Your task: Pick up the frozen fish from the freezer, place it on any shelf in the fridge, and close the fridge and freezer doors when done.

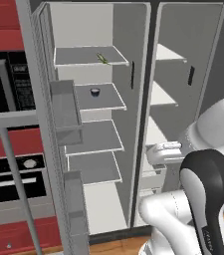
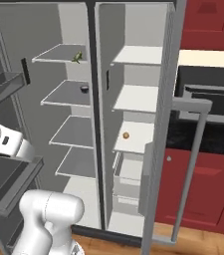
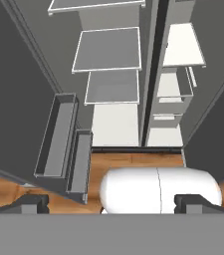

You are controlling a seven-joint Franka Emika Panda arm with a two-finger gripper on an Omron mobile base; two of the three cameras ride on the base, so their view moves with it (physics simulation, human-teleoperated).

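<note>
Fish (image 1: 102,59) lies shelved in the fridge (image 1: 81,27), well beyond your empty, released claw (image 3: 112,204); push the binned door (image 3: 14,109) left of it squarely shut.

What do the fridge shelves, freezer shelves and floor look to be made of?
All rendered, so this is a guess. Fridge shelves: flat matte grey slabs with pale edge trim, perhaps frosted glass or plastic. Freezer shelves: plain white, unshaded, probably plastic. Floor: warm brown planks with grain streaks, wood or laminate.
</note>
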